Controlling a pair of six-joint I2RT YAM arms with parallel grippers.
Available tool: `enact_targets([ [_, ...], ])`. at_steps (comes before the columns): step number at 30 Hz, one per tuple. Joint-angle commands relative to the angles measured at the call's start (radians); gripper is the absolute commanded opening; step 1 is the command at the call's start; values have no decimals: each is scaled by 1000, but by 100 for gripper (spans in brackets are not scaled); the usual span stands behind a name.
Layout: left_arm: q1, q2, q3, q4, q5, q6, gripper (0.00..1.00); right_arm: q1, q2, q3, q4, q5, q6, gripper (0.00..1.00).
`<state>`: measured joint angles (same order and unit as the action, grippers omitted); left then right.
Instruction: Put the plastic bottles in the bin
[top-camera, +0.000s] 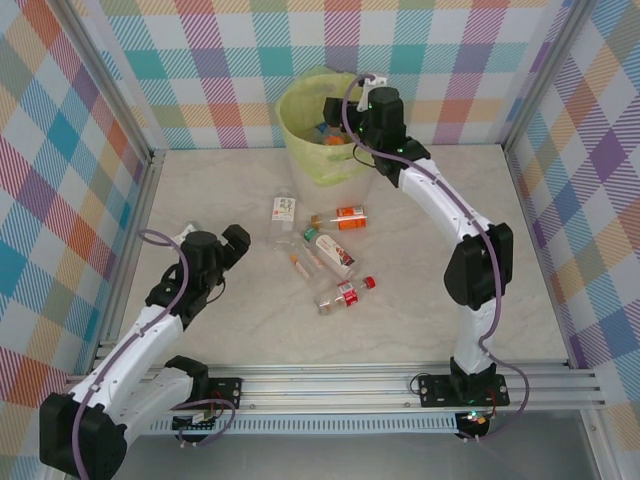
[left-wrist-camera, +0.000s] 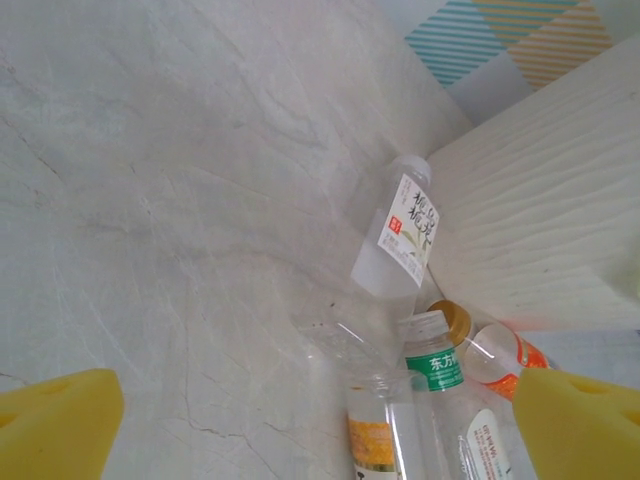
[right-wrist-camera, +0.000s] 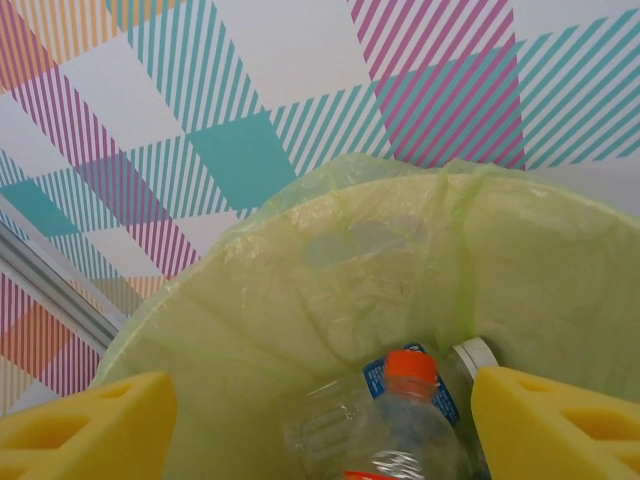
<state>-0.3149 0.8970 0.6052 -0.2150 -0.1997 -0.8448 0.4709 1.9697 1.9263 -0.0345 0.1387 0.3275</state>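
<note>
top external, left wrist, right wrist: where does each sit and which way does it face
Top external: above and behind the arms, looking down on the table; both arms show, left claw by the bottles, right claw over the bin.
Left wrist: on the left arm, facing down at the table and bottles; yellow pads in the bottom corners.
Right wrist: on the right arm, facing down into the bin; yellow pads in the bottom corners.
Shared: white-labelled bottle, top external and left wrist.

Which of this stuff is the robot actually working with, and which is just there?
Job: plastic bottles on the table, bottles already inside, the lined bin.
Just there: checked walls, metal rail in front.
</note>
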Motion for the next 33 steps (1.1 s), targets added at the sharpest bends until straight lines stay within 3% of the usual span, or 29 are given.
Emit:
enact_targets([
  [1,14,42,10,19,14,-3,100,4,-108,-61,52,-28,-8,79],
  [10,26,171,65,7,31,-11,100,5,-299,-324,207,-107,2,82],
  [17,28,199,83,58,125,45,100,5,-448,-514,266,-174,0,90],
  [20,28,189,67,55,106,49,100,4,-510,-590,256,-142,-4,100],
  [29,29,255,132,26,137,194,100,4,-666,-834,270,44,18,100],
  [33,27,353,204,1,229,279,100,5,-725,-948,268,-9,72,100],
])
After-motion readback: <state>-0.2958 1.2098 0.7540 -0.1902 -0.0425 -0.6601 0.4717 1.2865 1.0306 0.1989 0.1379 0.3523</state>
